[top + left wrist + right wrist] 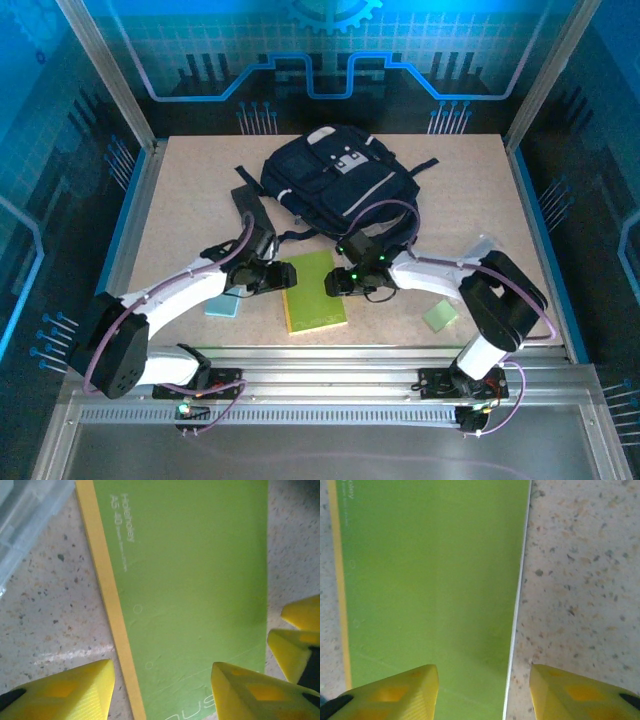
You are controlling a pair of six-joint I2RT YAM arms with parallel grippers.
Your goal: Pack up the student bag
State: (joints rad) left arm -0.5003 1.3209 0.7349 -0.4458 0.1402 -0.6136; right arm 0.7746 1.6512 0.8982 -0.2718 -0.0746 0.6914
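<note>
**Item under task.** The student bag (330,180) lies flat, front panel up, just beyond the far edge of the green notebook (314,290). Its dark straps trail on the surface (470,200) toward the notebook's far left corner. I cannot tell whether any zip is open.

**Handling assessment.** The bag is soft fabric with no visible frame. It will likely sag and fold when lifted and will not hold its mouth open unaided. It looks slack and lightly filled, so probably light but bulky. The best holds are judged to be the top loop or a fabric edge beside a zip. The loose straps are a snag risk.

**Arm pose.** Both arms reach out from their bases and bend inward, with the forearms converging on the notebook from either side and the wrists pitched down over it.

**Left pincer** (161,680). The jaws are apart and hold nothing. They straddle the notebook's yellow spine edge, one finger over bare surface and the other over the green cover (190,580).

**Right pincer** (484,675). The jaws are likewise apart and empty. They straddle the notebook's (430,570) opposite long edge, one finger over the cover and one over the surface.

**Other items.** A pale blue case (222,305) lies just left of the notebook. A small pale green pad (440,316) lies well to its right.
</note>
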